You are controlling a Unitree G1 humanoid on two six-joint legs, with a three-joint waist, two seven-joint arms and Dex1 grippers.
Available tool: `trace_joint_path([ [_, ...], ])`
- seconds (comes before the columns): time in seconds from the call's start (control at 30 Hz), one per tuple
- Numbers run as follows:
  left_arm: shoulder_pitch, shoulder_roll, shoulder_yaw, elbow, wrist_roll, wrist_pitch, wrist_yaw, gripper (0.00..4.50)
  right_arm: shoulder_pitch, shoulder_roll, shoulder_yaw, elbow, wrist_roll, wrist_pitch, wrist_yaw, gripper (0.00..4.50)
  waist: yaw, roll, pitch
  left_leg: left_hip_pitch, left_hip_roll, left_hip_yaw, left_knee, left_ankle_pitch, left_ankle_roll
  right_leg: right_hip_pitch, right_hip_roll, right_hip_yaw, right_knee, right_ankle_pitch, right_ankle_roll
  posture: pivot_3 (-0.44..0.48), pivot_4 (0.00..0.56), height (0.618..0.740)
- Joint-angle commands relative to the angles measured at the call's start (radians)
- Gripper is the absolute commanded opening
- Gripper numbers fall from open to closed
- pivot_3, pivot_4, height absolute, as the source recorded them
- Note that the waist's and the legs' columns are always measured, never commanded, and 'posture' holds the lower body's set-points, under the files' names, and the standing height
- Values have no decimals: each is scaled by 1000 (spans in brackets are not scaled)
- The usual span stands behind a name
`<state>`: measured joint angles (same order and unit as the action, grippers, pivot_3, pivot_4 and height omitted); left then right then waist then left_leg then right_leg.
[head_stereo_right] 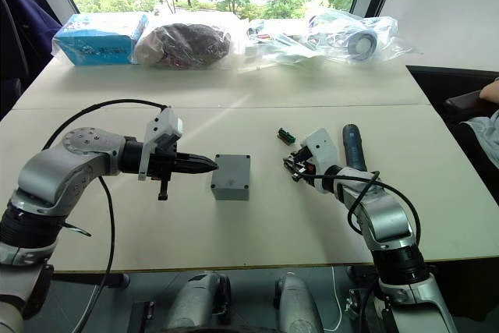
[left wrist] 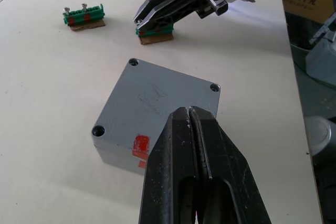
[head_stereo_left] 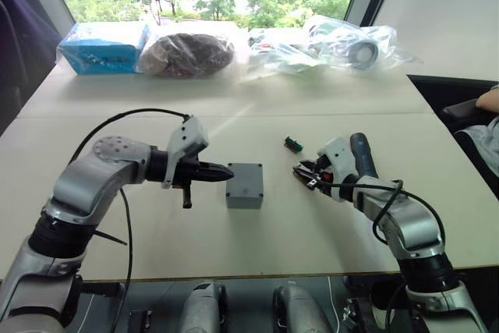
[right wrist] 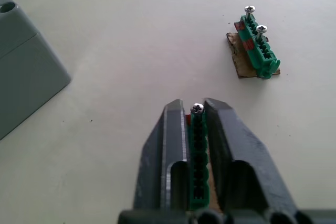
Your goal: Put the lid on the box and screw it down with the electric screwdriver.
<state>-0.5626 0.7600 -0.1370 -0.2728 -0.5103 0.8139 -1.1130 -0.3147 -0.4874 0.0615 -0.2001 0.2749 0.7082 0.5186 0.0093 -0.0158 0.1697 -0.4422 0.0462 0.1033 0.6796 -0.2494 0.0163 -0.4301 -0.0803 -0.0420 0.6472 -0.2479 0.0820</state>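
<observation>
The grey box (head_stereo_left: 244, 185) stands mid-table with the lid (left wrist: 152, 98) lying flat on it; empty screw holes show at the lid's corners and a red mark on the left rim. My left gripper (head_stereo_left: 228, 171) is shut and empty, its tips just left of the box and over that rim. My right gripper (head_stereo_left: 300, 171) hovers right of the box, shut on a green screw holder (right wrist: 197, 129) that carries one screw. The electric screwdriver (head_stereo_left: 363, 155) lies on the table beside my right forearm.
A second green screw holder (head_stereo_left: 293, 143) with two screws lies behind the right gripper. Along the far table edge sit a blue packet (head_stereo_left: 103, 46), a dark bagged bundle (head_stereo_left: 187, 54) and clear plastic bags (head_stereo_left: 343, 44). A person's arm (head_stereo_left: 487, 99) shows at the right edge.
</observation>
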Motion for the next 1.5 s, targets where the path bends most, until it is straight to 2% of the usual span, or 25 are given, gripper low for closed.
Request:
trace_joint_path([
  [0.03,-2,9,5,-3,0,-26,-10,0,-1,7,-10,-22,-5,-20,-4,15,0,0,0,0,0,0,0,0,0,0,0,0,0,0,0,0,150,740],
  [0.5,6,12,12,16,-2,-32,-8,0,-13,-7,-74,-165,53,3,2,15,0,0,0,0,0,0,0,0,0,0,0,0,0,0,0,0,150,740],
  [0.73,26,74,45,29,-10,-20,-34,0,-76,41,-34,-244,140,18,43,15,0,0,0,0,1,0,0,0,0,0,0,0,0,0,0,0,150,740],
  [1.03,54,89,54,21,-12,-21,-10,0,-73,96,72,-195,105,-40,59,15,0,0,0,0,1,0,0,0,0,0,-1,0,0,-1,-2,0,150,740],
  [1.5,55,73,45,18,-16,-24,12,0,-55,89,107,-162,60,-61,65,15,-1,0,0,0,1,0,0,0,0,0,-1,0,0,-1,-2,0,150,740],
])
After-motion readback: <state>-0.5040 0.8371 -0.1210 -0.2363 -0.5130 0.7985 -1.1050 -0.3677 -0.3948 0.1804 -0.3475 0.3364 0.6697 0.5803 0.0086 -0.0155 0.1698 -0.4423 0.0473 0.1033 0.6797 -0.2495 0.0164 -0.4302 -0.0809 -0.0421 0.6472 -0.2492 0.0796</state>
